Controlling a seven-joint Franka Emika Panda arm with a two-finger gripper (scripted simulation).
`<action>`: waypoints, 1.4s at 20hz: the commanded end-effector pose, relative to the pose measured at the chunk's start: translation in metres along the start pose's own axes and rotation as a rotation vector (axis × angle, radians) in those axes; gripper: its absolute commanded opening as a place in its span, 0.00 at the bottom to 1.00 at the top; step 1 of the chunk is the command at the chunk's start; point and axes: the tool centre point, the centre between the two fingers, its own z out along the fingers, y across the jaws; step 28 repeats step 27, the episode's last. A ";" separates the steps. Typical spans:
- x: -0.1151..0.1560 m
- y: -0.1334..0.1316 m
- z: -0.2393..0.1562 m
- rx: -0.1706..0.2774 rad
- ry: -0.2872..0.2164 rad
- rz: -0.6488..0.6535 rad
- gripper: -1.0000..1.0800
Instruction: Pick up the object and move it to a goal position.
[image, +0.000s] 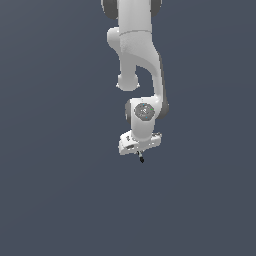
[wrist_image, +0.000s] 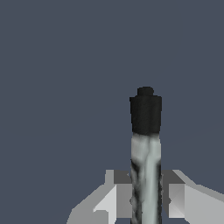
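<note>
1. The 2 fingers (wrist_image: 175, 199) are closed on the rod (wrist_image: 146, 144), one pressed against each side of its grey shaft.
2. The rod's black tip juts out past the fingers.
3. In the exterior view, the rod (image: 141, 158) hangs below the white gripper (image: 140, 150).
4. The arm (image: 140, 55) reaches down from above against a plain grey background.

The exterior view stands well back and faces the Panda arm (image: 139, 75), which hangs from twelve o'clock down to the frame's middle against flat grey ground — no horizon shows. The wrist view sits just behind the gripper (wrist_image: 146, 192), looking out along the rod (wrist_image: 146, 153) — very near, from six o'clock toward centre. Both views share the gripper (image: 140, 148) and rod (image: 141, 158).
</note>
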 end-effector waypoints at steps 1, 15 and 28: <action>0.011 -0.012 -0.003 0.000 0.001 -0.001 0.00; 0.085 -0.085 -0.017 0.000 0.001 -0.001 0.00; 0.104 -0.101 -0.019 0.000 0.001 -0.001 0.00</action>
